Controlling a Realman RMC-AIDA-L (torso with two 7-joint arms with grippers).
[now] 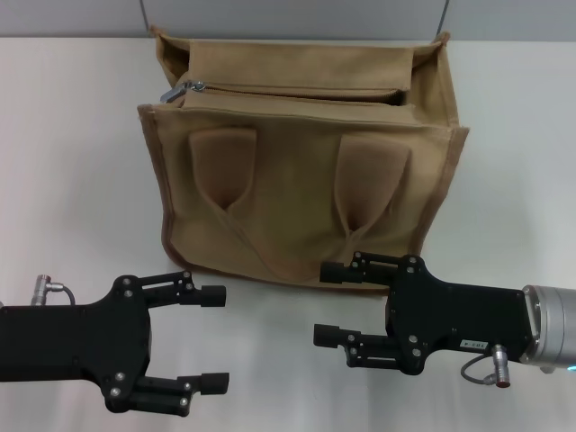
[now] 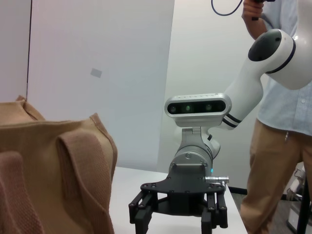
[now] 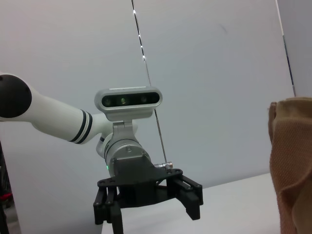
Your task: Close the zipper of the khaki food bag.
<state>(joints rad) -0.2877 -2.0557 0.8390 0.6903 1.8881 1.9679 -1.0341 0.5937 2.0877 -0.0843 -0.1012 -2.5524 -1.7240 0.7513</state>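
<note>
The khaki food bag (image 1: 297,216) stands upright on the white table, with its two handles hanging down its front face. The zipper track (image 1: 297,88) runs along the top, and its silver pull tab (image 1: 180,91) is at the bag's left end. My left gripper (image 1: 214,338) is open and empty, low in front of the bag's left corner. My right gripper (image 1: 326,303) is open and empty, just in front of the bag's lower right. The two grippers face each other. The left wrist view shows the bag (image 2: 48,170) and the right gripper (image 2: 178,219). The right wrist view shows the left gripper (image 3: 148,209) and the bag's edge (image 3: 292,161).
The white table (image 1: 72,180) lies around the bag on both sides. A grey wall strip (image 1: 72,18) runs behind the table. A person in khaki trousers (image 2: 282,146) stands beyond the right arm, off the table's edge.
</note>
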